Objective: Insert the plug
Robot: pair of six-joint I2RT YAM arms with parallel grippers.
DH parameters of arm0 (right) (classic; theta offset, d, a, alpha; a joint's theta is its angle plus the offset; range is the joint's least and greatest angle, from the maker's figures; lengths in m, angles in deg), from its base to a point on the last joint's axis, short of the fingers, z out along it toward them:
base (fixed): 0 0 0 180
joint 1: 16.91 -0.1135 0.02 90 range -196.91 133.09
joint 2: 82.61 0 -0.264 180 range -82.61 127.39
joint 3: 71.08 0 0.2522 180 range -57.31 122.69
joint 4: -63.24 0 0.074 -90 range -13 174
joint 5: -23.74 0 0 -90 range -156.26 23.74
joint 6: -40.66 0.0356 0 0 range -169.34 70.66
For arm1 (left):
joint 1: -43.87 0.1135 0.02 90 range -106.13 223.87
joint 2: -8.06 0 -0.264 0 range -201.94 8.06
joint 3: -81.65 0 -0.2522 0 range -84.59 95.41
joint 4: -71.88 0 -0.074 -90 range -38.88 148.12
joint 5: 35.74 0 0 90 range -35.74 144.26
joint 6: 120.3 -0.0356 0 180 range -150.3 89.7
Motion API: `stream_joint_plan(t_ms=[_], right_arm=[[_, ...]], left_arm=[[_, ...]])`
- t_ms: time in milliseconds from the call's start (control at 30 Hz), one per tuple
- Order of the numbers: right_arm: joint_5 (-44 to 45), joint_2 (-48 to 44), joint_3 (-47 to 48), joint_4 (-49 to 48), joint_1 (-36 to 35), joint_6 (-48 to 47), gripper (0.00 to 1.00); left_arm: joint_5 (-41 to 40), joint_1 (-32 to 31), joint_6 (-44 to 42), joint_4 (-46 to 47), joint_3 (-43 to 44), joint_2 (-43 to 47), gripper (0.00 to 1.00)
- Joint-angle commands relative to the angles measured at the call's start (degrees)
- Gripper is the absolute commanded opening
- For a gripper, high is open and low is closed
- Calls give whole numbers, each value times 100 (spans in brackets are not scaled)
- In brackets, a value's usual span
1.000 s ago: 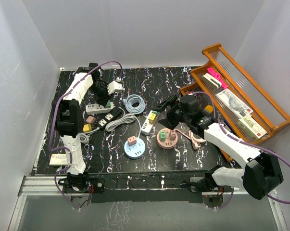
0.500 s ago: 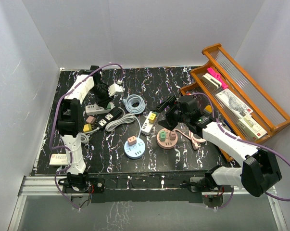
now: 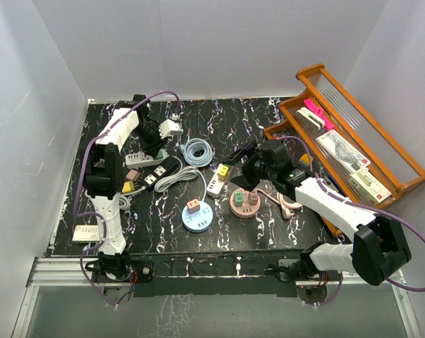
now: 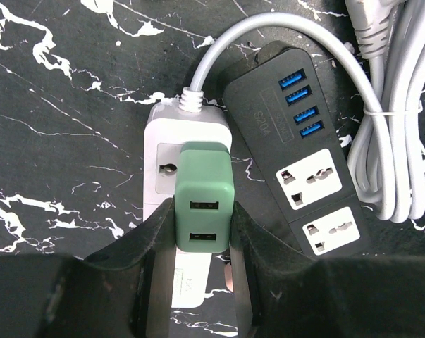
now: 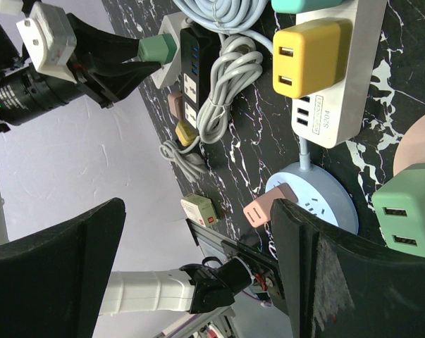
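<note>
My left gripper [image 4: 201,227] is shut on a green two-port USB charger plug [image 4: 203,201]. It holds the plug directly over a socket of the white power strip [image 4: 171,148]. I cannot tell whether the prongs are in. In the top view the left gripper [image 3: 153,138] hangs over this strip [image 3: 143,157] at the back left. The right wrist view shows the green plug [image 5: 158,48] at the strip's end. My right gripper [image 3: 249,167] is wide open and empty, hovering mid-table, tilted towards the left arm.
A black power strip [image 4: 304,162] lies right beside the white one, with a bundled white cable [image 4: 392,105]. Mid-table are a white strip with a yellow plug [image 3: 219,176], a blue round socket [image 3: 196,218] and a pink round socket [image 3: 244,204]. A wooden rack [image 3: 353,141] stands at the right.
My left gripper has come down and slightly right, onto the white strip, with the green plug in it. My right gripper has stayed practically where it was.
</note>
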Motion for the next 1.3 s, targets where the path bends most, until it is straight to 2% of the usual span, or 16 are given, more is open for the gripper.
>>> stream_joint_plan(t_ms=[0,200,300,367,400,500,533,567,600,767,867,933,1033,1100,1200,1267], right_arm=[[81,-106,198,-300,-22,-19,82],[98,-47,272,-311,-28,-57,82],[80,-2,337,-286,-28,-87,82],[78,-7,335,-285,-28,-88,82],[82,-16,339,-285,-28,-89,82],[95,-78,317,-272,-25,-96,82],[95,-100,300,-276,-28,-87,82],[95,-119,292,-276,-28,-82,82],[95,-144,274,-283,-24,-74,82],[103,-307,214,-273,-45,-71,82],[134,-387,164,-261,-46,-116,83],[139,-414,142,-245,-43,-171,83],[140,-434,103,-245,-41,-242,83],[148,-457,66,-249,-47,-271,83],[189,-510,-12,-280,-50,-324,83],[192,-544,-94,-350,-49,-327,83]], left_arm=[[-530,24,327,45,-192,-857,0],[-572,29,648,400,-306,-740,21],[-563,31,928,821,-171,-557,25],[-518,25,967,1029,-110,-304,36],[-422,30,931,1059,-50,-163,44],[-224,22,818,985,82,194,56],[-180,28,815,908,131,284,64],[-143,25,790,824,164,380,87],[-46,33,759,749,179,487,97],[147,31,755,1023,-197,1272,98],[87,45,893,1509,-569,1732,98],[34,91,1109,2152,-1023,2123,98],[-205,184,2041,3858,-2179,2998,98],[-508,191,3067,4874,-2962,3543,98],[-1108,198,4521,5150,-3054,3847,98],[-1725,205,5610,4837,-2765,3859,98]])
